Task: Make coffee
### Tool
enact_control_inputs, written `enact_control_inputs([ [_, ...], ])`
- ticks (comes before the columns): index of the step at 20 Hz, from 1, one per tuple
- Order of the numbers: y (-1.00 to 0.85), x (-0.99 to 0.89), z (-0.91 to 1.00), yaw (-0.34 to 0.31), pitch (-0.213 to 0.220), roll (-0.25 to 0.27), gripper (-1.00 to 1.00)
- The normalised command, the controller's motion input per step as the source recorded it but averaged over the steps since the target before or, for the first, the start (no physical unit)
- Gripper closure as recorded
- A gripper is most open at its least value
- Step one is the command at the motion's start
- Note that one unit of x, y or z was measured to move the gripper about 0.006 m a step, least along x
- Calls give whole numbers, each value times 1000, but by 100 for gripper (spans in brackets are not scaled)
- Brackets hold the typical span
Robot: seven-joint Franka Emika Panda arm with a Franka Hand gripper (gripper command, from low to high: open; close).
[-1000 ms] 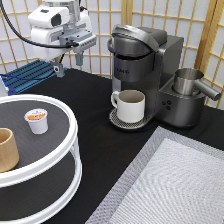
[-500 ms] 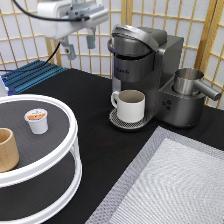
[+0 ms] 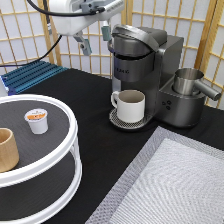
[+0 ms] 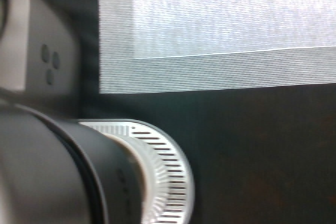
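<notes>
The coffee pod (image 3: 37,120), small and white with an orange-printed lid, stands on the top tier of a round white rack (image 3: 70,135) at the exterior view's left. A grey coffee machine (image 3: 150,65) stands at the top centre with its lid shut, and a cream handled mug (image 3: 130,105) sits on its drip tray. My gripper (image 3: 95,41) is open and empty. It hangs high just left of the machine's head, far from the pod. The wrist view shows the machine's dark body (image 4: 45,170), the slotted drip tray (image 4: 161,165) and the black table.
A tan wooden cup (image 3: 7,149) stands on the rack near the pod. A steel milk jug (image 3: 190,82) sits on the machine's right side. A grey woven mat (image 3: 175,185) covers the bottom right. A blue ribbed object (image 3: 30,74) lies at the left back. A paper screen stands behind.
My gripper has moved right and upward, from above the blue object towards the coffee machine's head. The pod, mug and cup have not moved.
</notes>
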Motion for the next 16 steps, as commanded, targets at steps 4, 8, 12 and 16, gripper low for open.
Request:
enact_control_inputs([
  [4,-2,404,301,-8,170,114,-100],
  [8,156,109,191,-15,81,7,-100],
  [12,357,160,269,0,78,0,-100],
  [16,527,314,468,0,83,-24,-100],
])
